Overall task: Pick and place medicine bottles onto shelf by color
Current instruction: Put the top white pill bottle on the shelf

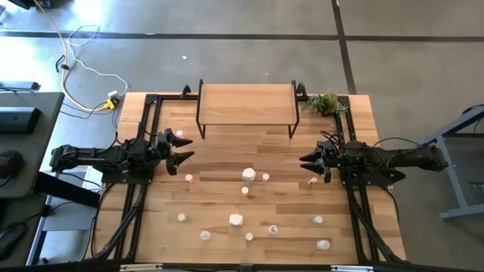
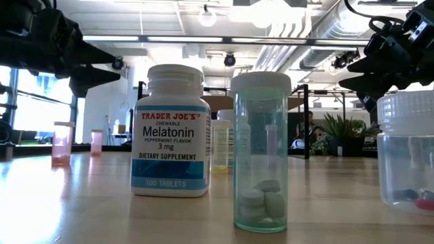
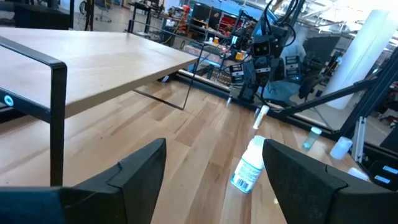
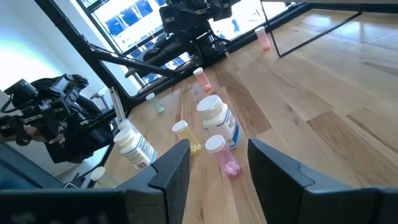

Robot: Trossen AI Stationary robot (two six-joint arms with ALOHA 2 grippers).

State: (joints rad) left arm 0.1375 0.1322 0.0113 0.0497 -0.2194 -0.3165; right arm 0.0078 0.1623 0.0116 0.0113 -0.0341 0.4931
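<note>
Two robot arms hover over a wooden table, none of the medicine bottles (image 1: pixel 249 174) yet sorted onto the shelf (image 1: pixel 246 105), which stands bare at the far edge. The left gripper (image 1: pixel 184 149) and right gripper (image 1: pixel 306 169) both hang open and empty, either side of roughly a dozen bottles scattered on the near half. Next, seemingly, one must descend on a bottle.

- Left arm (image 1: pixel 98 157): dark, chunky, jointed black segments, black cabling along its base rails.
- Right arm (image 1: pixel 393 160): same black build.
- Both end in matte black, wedge-shaped tapering fingers (image 3: pixel 140 171).
</note>
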